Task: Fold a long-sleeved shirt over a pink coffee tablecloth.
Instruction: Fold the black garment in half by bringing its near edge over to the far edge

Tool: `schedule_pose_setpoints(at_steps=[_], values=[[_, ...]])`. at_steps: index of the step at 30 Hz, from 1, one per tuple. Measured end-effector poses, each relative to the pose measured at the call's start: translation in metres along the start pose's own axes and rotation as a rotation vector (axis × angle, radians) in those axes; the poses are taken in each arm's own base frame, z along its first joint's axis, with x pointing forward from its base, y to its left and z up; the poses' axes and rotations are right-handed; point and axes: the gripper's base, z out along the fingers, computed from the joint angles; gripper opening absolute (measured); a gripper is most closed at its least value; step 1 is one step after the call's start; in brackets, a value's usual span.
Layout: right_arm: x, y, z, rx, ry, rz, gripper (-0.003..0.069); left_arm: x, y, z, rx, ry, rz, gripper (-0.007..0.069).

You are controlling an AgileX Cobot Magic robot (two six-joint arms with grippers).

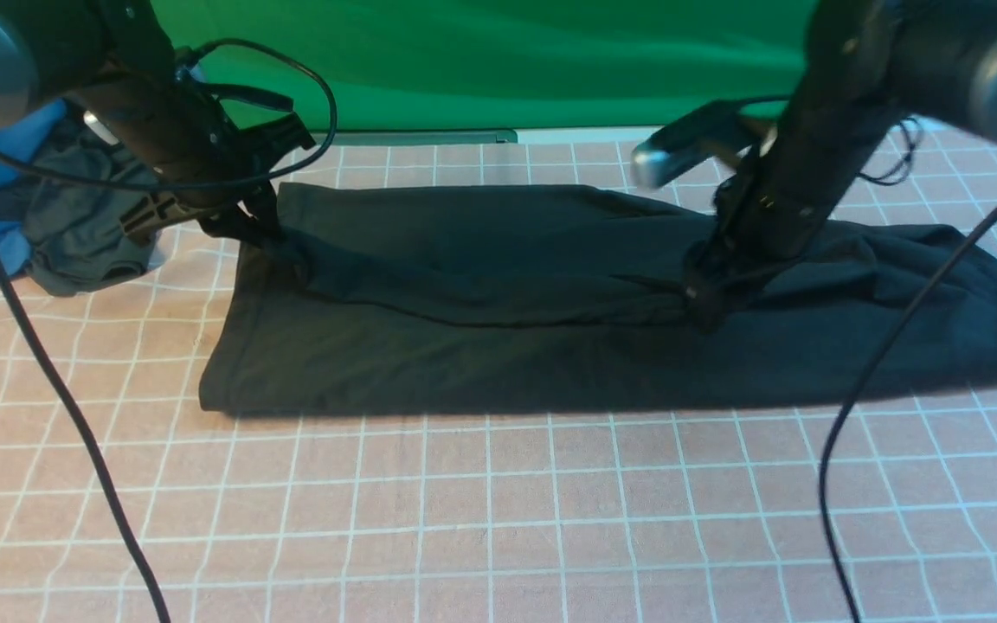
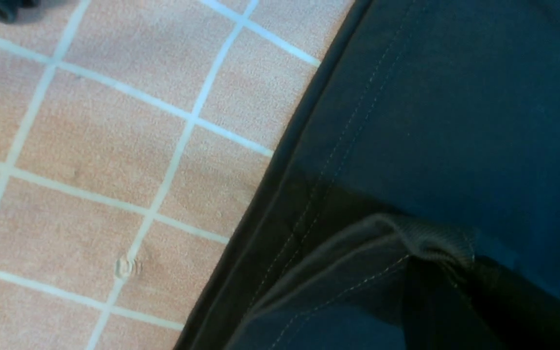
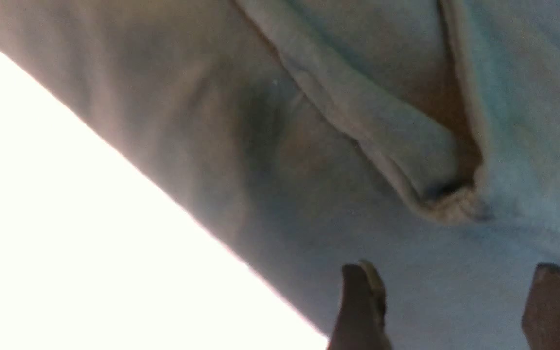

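Shirt [image 1: 498, 337] lies lengthwise-folded on tablecloth [image 1: 498, 519]; left gripper [image 1: 266, 235] clamps its edge, right gripper [image 3: 455, 272] agape, empty, fabric just beneath; cross-folds judged outstanding.

Closed off at the far side by a plain green cloth [image 1: 498, 61], hung wide and nearly smooth, with faint creases toward the right. Along its foot, a narrow pale strip [image 1: 602, 134]: whitish on the right, grey-green toward the middle. At the far left, heaped clothing: a blue garment [image 1: 14, 143] cut off by the edge of view, and a dark grey garment [image 1: 83, 234] crumpled against it, touching. Lit brightly and evenly, with no hard glare in the front view; only soft shadows, falling toward the camera. Walls, floor and windows hidden behind the green; no other furniture to be made out.
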Motion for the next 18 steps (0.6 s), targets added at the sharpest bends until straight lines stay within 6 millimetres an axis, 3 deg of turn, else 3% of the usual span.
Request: schedule_pose_setpoints(at_steps=[10, 13, 17, 18], values=[[-0.007, -0.004, 0.032, 0.12, -0.023, -0.088, 0.0468, 0.001, 0.0, 0.0, -0.004, 0.009, 0.013, 0.0043], [-0.009, -0.005, 0.038, 0.126, -0.038, -0.09, 0.0424, 0.001, 0.0, 0.0, -0.004, 0.009, 0.013, 0.0043], [-0.013, -0.005, 0.039, 0.143, -0.074, -0.119, 0.0128, 0.001, 0.0, 0.0, -0.006, 0.013, 0.012, 0.0043], [-0.013, -0.005, 0.039, 0.144, -0.078, -0.12, 0.0096, 0.001, 0.001, 0.0, -0.007, 0.015, 0.005, 0.0043]])
